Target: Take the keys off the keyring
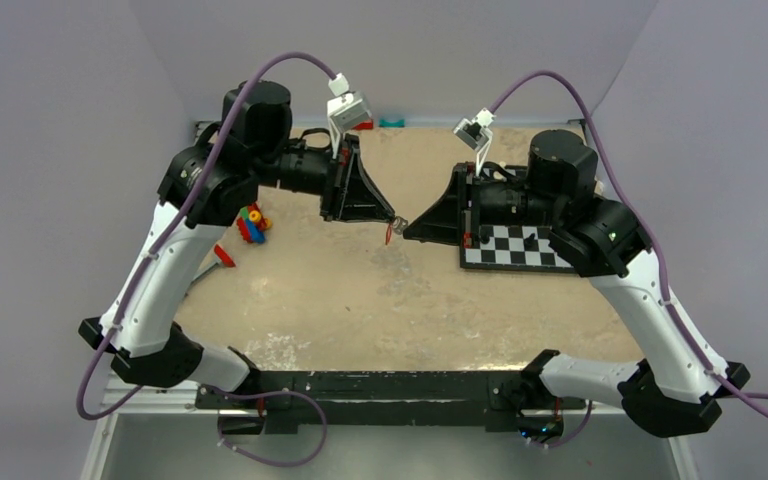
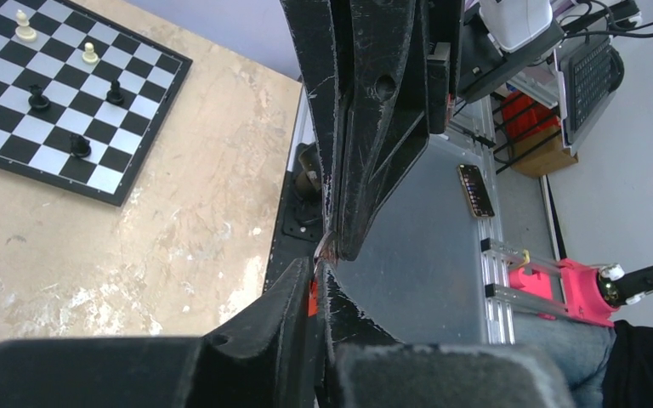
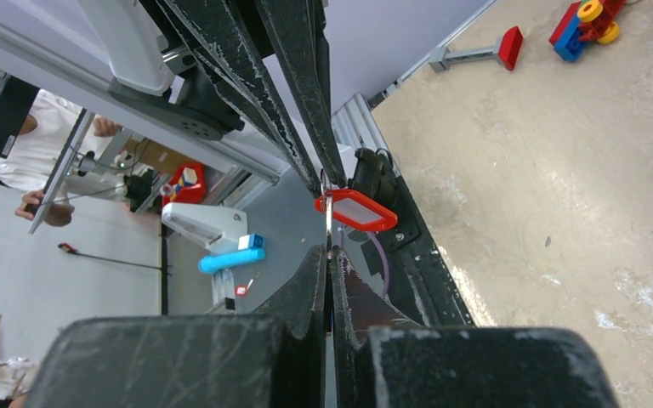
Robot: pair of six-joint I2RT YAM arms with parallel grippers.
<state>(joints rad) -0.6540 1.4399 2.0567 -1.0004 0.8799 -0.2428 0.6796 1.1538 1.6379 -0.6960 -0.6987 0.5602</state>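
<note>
My two grippers meet tip to tip in the air over the middle of the table. The left gripper [image 1: 392, 218] is shut; in the left wrist view [image 2: 321, 262] a bit of the keys' red head [image 2: 312, 297] shows between its fingers. The keys [image 1: 390, 233] hang just below the tips, and the red head [image 3: 355, 210] shows a white insert. The right gripper [image 1: 407, 228] is shut [image 3: 329, 252] on a thin silvery strip, the keyring [image 3: 328, 219] seen edge-on. Its loop [image 2: 327, 245] bridges the two tips.
A chessboard [image 1: 520, 258] with several pieces lies under the right arm and shows in the left wrist view [image 2: 0, 110]. A toy brick pile [image 1: 252, 225] and a grey bar with a red end [image 1: 222, 256] lie at the left. Small items [image 1: 392, 123] sit at the back edge.
</note>
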